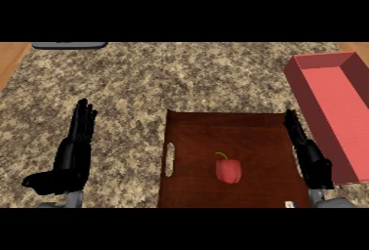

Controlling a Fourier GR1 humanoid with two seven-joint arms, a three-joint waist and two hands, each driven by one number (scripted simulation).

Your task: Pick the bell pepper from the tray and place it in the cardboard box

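Note:
A red bell pepper [228,170] with a short green stem lies in the middle of a dark brown tray [193,137] at the lower centre of the head view. A red-pink open box [333,100] stands at the right, just past the tray's right rim. My right hand [311,155] is open, fingers straight and pointing away, over the tray's right edge between the pepper and the box. My left hand [72,152] is open, held above the counter to the left of the tray, fingers straight.
The counter top [180,78] is speckled granite, with wood showing at the far left and right corners. A grey object [69,45] lies at the far edge, upper left. The tray has a slot handle [170,159] on its left side.

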